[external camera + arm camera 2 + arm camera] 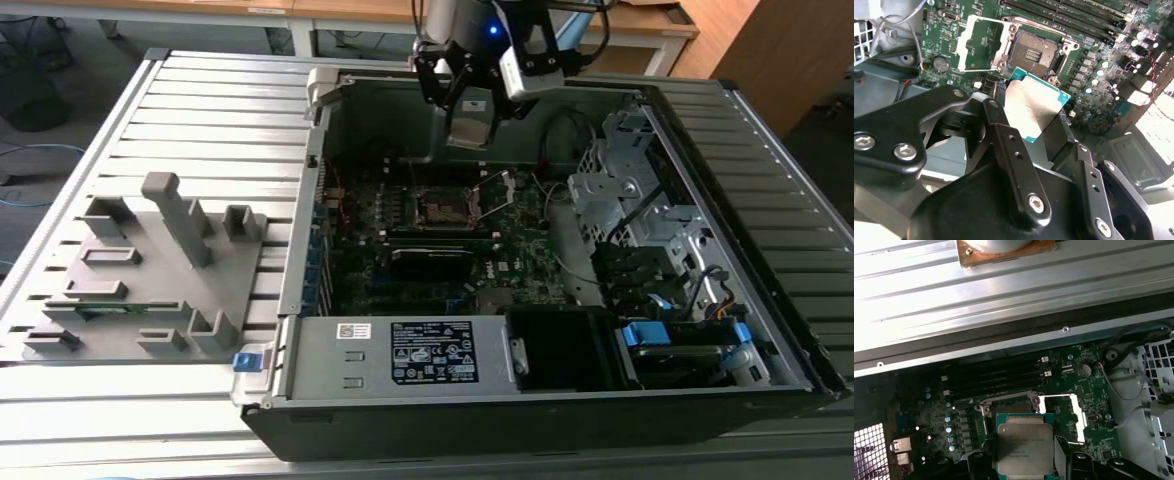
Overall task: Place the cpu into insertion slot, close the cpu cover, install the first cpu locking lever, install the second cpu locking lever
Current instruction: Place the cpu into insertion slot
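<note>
- The pincer (473,112) hangs over the open case (534,425), closed on the cpu (474,128).
- In the second wrist view its black fingers (1004,135) clamp two opposite edges of the cpu, whose silvery face shows between them.
- The cpu is in the air above the slot (1036,50), well apart from it.
- The cover (981,42) is swung open beside the slot, whose dark centre is bare.
- The case sits on a slatted bench (200,110), with a grey fixture (147,270) at the exterior view's left.
</note>
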Action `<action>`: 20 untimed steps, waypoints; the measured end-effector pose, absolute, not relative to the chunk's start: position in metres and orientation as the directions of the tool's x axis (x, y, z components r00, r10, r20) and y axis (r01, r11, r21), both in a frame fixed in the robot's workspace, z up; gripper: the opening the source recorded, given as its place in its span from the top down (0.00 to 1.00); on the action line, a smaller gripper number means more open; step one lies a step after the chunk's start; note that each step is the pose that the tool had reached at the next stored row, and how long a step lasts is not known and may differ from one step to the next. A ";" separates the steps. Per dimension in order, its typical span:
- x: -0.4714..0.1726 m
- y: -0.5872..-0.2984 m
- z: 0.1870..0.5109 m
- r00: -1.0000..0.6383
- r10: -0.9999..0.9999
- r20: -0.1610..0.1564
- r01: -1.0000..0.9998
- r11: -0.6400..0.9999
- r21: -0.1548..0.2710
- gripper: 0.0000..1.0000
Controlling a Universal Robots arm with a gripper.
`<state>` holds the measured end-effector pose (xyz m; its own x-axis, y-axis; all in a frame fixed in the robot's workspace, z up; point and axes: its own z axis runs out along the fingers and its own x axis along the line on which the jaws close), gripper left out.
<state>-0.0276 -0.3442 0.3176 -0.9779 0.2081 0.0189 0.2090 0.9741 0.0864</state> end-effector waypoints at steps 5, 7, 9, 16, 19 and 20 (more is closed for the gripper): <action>-0.031 -0.344 0.310 -0.977 0.214 0.019 0.215 0.973 0.086 0.46; -0.031 -0.344 0.310 -0.977 0.214 0.019 0.215 0.973 0.086 0.46; -0.031 -0.344 0.310 -0.977 0.214 0.019 0.215 0.973 0.086 0.46; -0.031 -0.344 0.310 -0.977 0.214 0.019 0.215 0.973 0.086 0.46; -0.031 -0.344 0.310 -0.977 0.214 0.019 0.215 0.973 0.087 0.46; -0.031 -0.344 0.309 -0.976 0.215 0.019 0.216 0.973 0.087 0.46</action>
<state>-0.0307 -0.3442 0.3090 -0.9764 0.2149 0.0188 0.2158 0.9726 0.0865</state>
